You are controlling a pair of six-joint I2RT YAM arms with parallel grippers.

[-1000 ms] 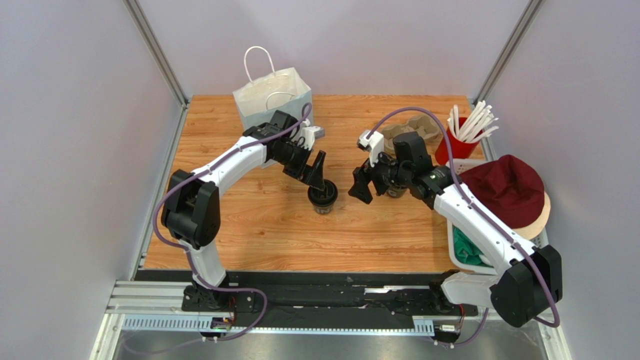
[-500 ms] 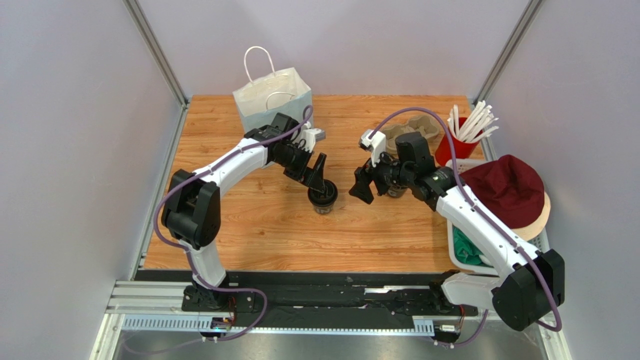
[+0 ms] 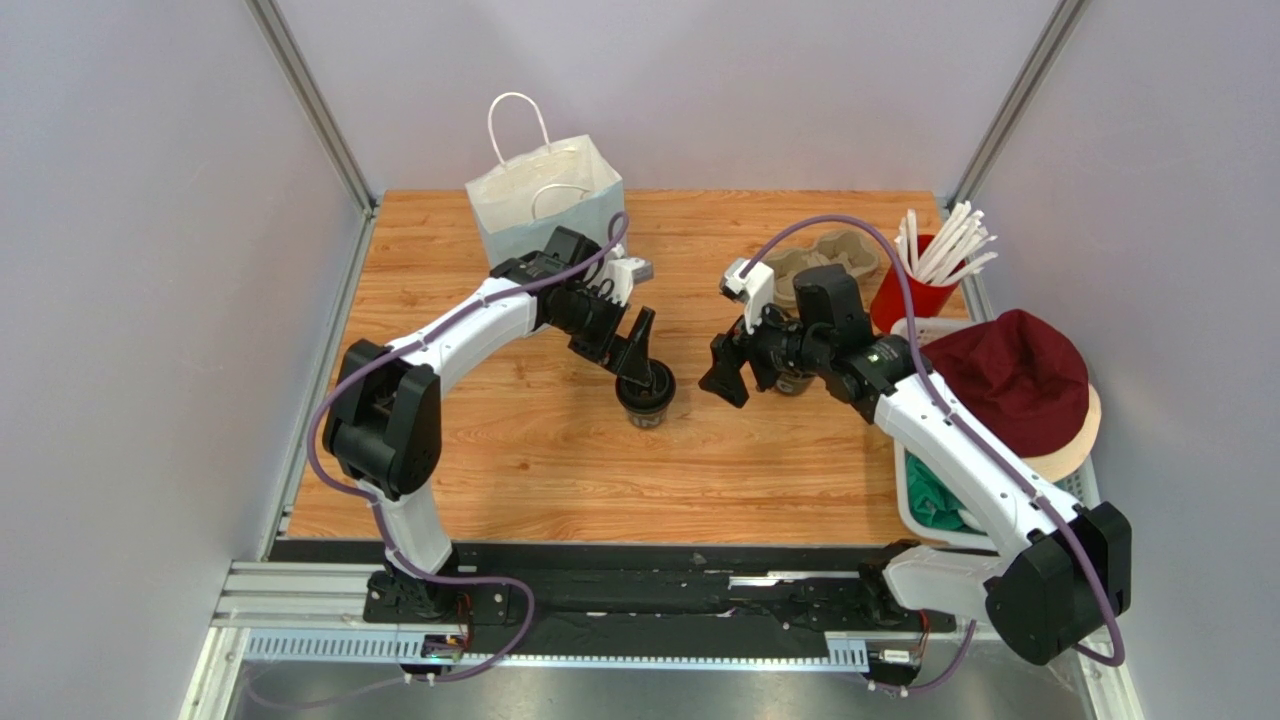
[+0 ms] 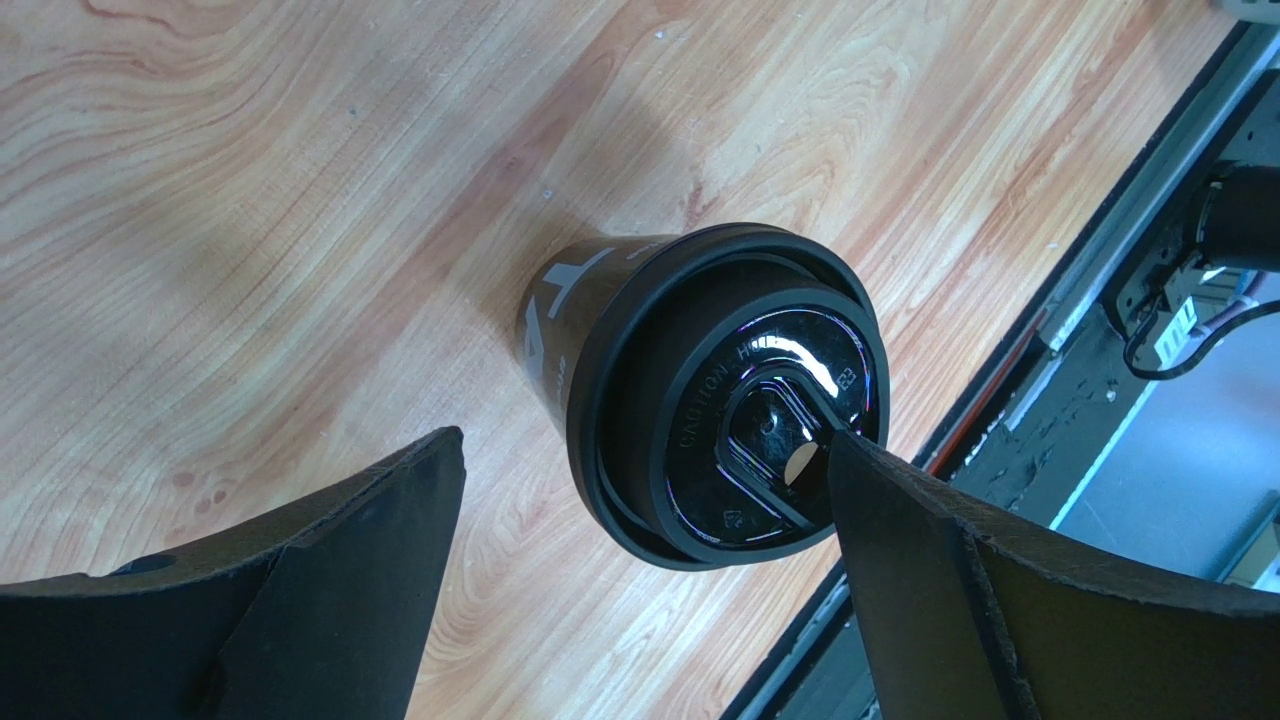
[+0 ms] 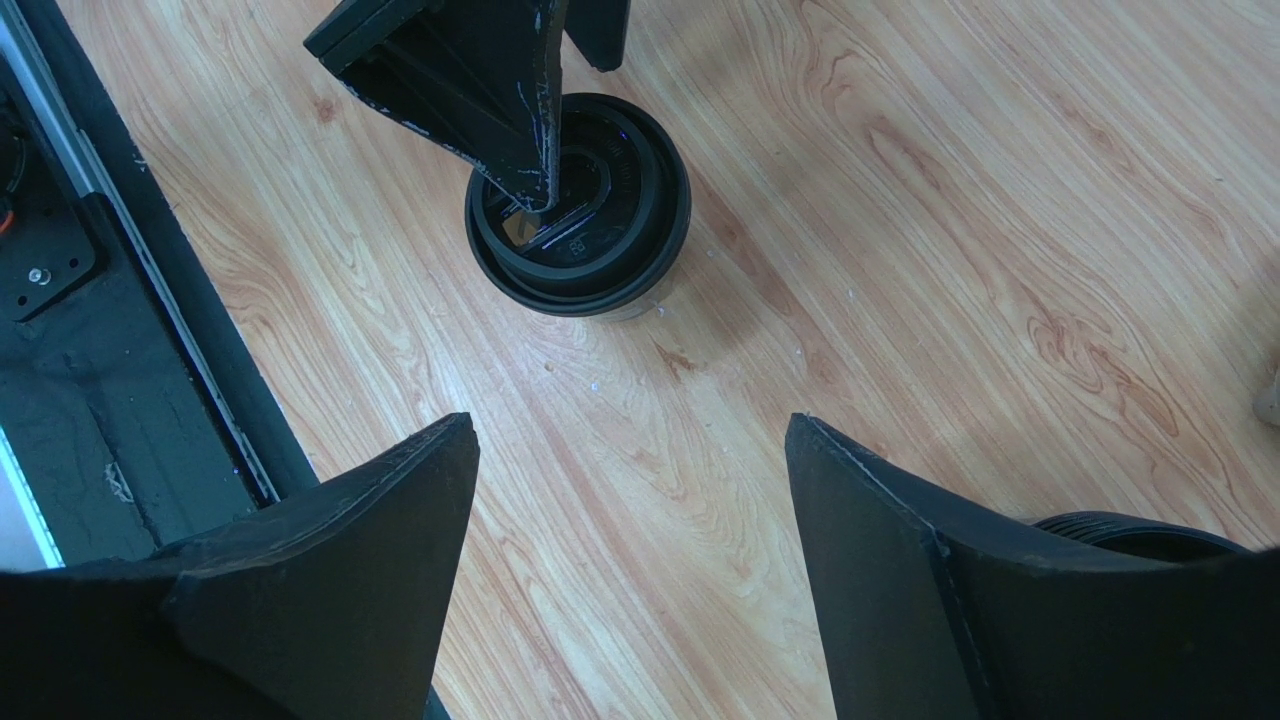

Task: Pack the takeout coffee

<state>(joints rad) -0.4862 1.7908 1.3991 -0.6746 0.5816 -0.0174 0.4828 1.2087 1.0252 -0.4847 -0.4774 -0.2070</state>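
Note:
The takeout coffee [image 4: 706, 393] is a black cup with a glossy black lid, standing upright on the wooden table [image 3: 511, 435]. My left gripper [image 4: 643, 438] hangs open just above it. One finger crosses the lid's rim in the left wrist view, and the other stands off to the side. From above, the left gripper [image 3: 634, 357] sits over the cup [image 3: 646, 396]. My right gripper [image 3: 720, 372] is open and empty a short way to the cup's right. In the right wrist view the cup [image 5: 589, 225] lies ahead of the right gripper [image 5: 631, 425], partly behind a left finger [image 5: 481, 90].
A white paper bag [image 3: 544, 195] stands open at the back left. A brown pulp cup carrier [image 3: 819, 260] and a red cup of white straws [image 3: 924, 278] sit at the back right. A bin at the right edge holds a maroon cap [image 3: 1010, 375]. A black rim [image 5: 1120, 528] shows beside my right finger.
The right arm has shifted very slightly. The left gripper and the cup have not moved.

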